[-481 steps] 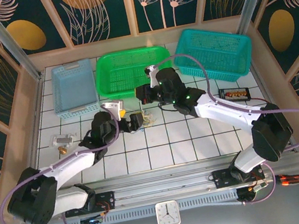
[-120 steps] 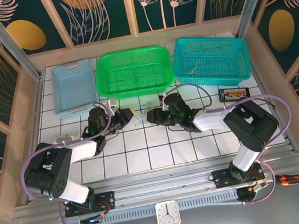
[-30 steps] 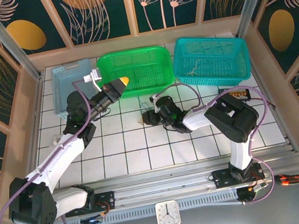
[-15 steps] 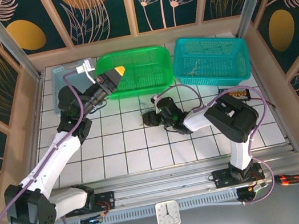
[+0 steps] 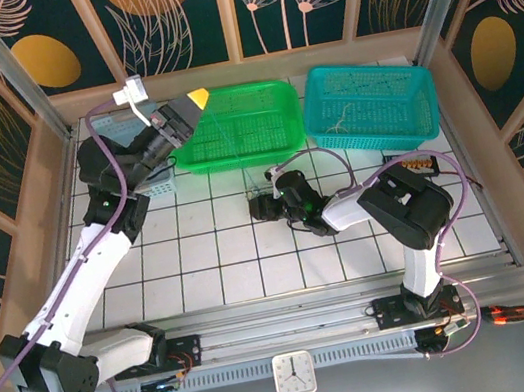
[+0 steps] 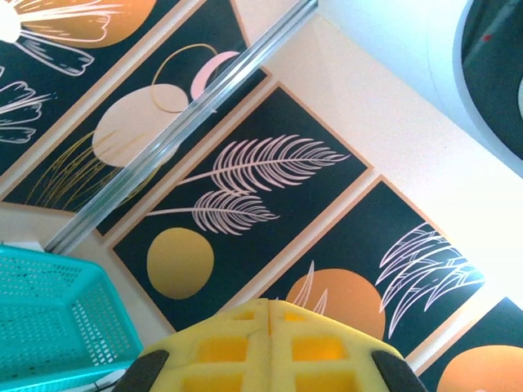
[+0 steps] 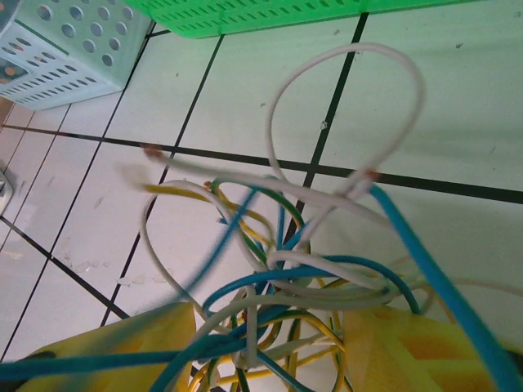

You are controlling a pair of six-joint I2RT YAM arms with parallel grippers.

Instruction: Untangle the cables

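Observation:
The cables (image 7: 286, 269) are a knot of thin blue, white, yellow and green wires lying on the white tiles, with one white loop standing out toward the green basket. In the top view the cables (image 5: 251, 204) lie just left of my right gripper (image 5: 264, 206), low on the table. Seen from the right wrist, my right gripper (image 7: 270, 335) has its yellow pads (image 7: 122, 347) apart, and the knot sits loosely between them. My left gripper (image 5: 195, 101) is raised high over the green basket's left corner. Its yellow pads (image 6: 221, 347) are pressed together, and a thin blue wire hangs from their tips.
Three baskets line the back: pale blue (image 5: 118, 130), green (image 5: 239, 124) and teal (image 5: 367, 101). A small black box (image 5: 409, 163) lies right of the right arm. The green rim (image 7: 270, 16) and pale blue basket (image 7: 65, 49) lie just beyond the knot.
My left arm has lifted and swung back-left, from above the tiles to above the green basket's left corner, pads now shut. My right gripper came down to the knot and its jaws widened.

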